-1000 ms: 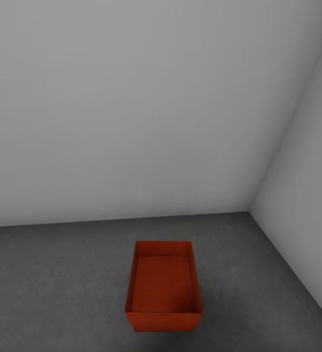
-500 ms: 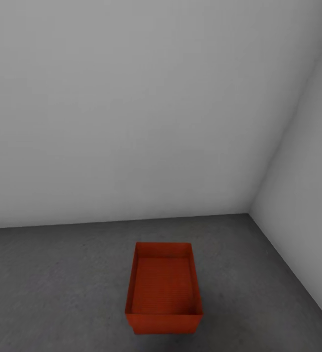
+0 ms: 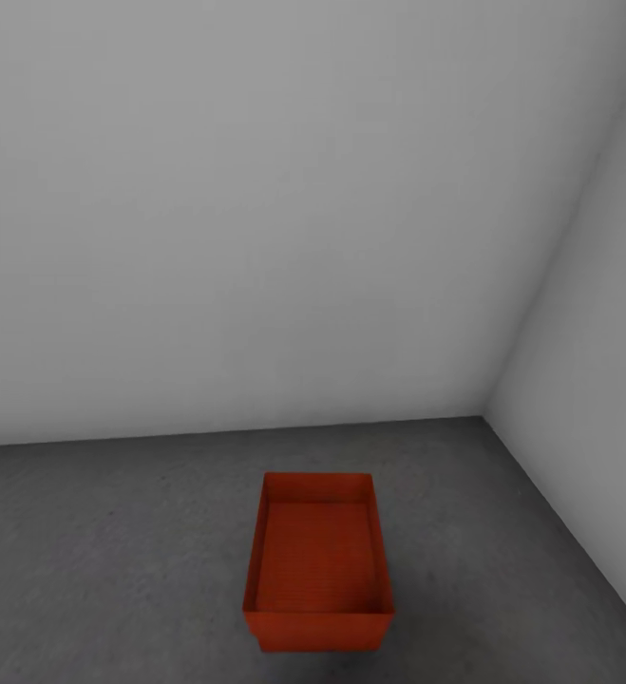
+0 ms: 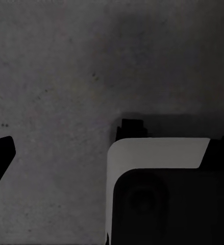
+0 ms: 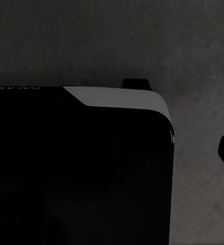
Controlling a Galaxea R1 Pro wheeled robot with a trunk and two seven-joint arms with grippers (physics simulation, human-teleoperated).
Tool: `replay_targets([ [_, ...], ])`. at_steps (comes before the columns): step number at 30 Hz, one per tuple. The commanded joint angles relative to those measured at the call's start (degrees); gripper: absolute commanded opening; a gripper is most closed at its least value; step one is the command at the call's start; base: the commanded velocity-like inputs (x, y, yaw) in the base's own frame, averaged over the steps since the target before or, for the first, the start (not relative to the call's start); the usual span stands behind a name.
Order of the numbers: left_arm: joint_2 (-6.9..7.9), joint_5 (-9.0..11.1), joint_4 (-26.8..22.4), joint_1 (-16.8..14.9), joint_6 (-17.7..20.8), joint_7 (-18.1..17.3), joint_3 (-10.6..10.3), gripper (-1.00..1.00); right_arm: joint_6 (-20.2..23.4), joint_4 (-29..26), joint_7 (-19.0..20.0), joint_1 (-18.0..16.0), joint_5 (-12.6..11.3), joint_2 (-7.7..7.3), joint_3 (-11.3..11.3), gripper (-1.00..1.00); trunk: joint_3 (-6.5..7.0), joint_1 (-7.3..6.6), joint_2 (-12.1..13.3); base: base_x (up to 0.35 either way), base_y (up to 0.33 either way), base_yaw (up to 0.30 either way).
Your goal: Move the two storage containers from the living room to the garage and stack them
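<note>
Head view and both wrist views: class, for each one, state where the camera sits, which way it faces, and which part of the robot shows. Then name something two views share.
Head view: on the robot's head, facing forward and down at a red-orange storage container on the concrete floor near a white wall corner.
Left wrist view: on the left arm, facing down at the floor; the robot's dark base shows.
Right wrist view: on the right arm, facing down; the base shows again.
Shared: the speckled grey floor.

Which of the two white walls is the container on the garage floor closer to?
The back wall: the storage container on the concrete floor sits nearer it than the side wall at the head view's right.
</note>
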Motion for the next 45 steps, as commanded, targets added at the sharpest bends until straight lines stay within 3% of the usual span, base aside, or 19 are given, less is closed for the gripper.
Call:
replay_targets([
  [1,0.00,0.2,-0.1,0.0,0.2,0.1,-0.1,1.00,-0.3,0.2,-0.1,-0.1,-0.5,0.05,0.5,1.00,0.04,0.00,0.0,0.000,0.000,0.000],
  [35,0.26,0.6,-0.3,0.0,0.1,0.1,0.1,1.00,-0.4,0.2,-0.1,2.4,-0.4,0.23,0.5,1.00,3.04,0.00,0.0,0.000,0.000,0.000],
  [45,0.26,0.7,-0.3,0.0,-2.8,0.1,0.0,1.00,-0.4,0.2,-0.1,2.5,-0.4,0.14,0.5,1.00,3.93,0.00,0.0,0.000,0.000,0.000],
])
